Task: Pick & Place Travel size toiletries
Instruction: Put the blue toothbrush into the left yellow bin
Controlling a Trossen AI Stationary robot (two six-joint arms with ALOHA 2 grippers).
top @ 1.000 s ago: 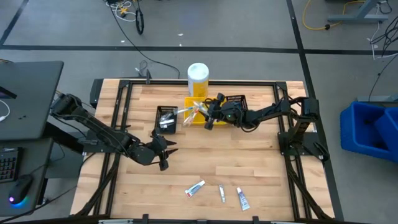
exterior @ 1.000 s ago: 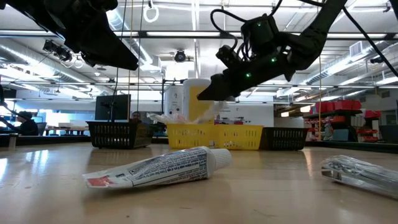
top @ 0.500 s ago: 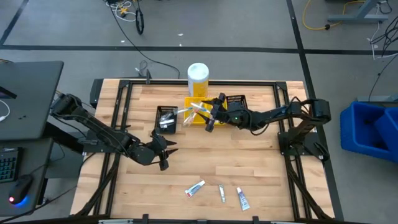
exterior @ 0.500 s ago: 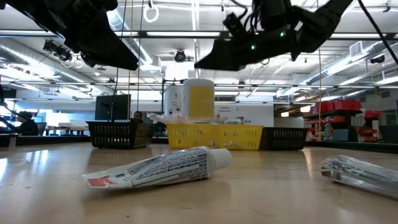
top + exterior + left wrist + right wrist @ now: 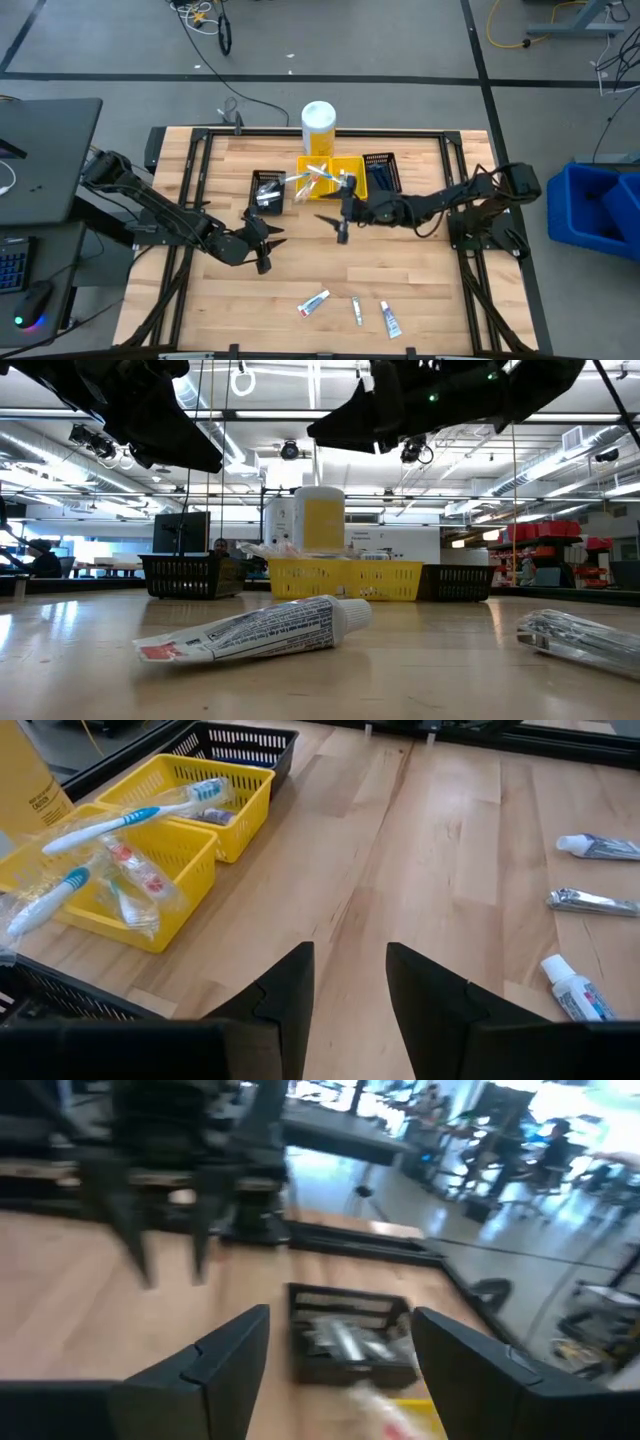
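Note:
Three toiletries lie flat near the table's near edge: a white toothpaste tube (image 5: 315,302) (image 5: 255,632), a silvery piece (image 5: 356,311) (image 5: 592,902) and a second white tube (image 5: 389,320) (image 5: 575,990). Blue-and-white toothbrushes (image 5: 130,820) stick out over the rims of the yellow bins (image 5: 330,178). My left gripper (image 5: 262,242) (image 5: 350,990) hovers open over bare wood left of centre. My right gripper (image 5: 336,224) (image 5: 340,1350) hangs open above the table's middle, just near of the yellow bins, holding nothing.
A black bin (image 5: 268,190) (image 5: 350,1335) with silvery pieces stands left of the yellow bins, another black bin (image 5: 380,170) to their right. The tall white-and-yellow container (image 5: 318,128) stands at the far edge. Bare wood stretches between the grippers and the near toiletries.
My right gripper has drawn back from above the yellow bins toward the table's near edge, now over bare wood at the centre. The left arm has kept still, and a wrapped item has settled down into the yellow bins.

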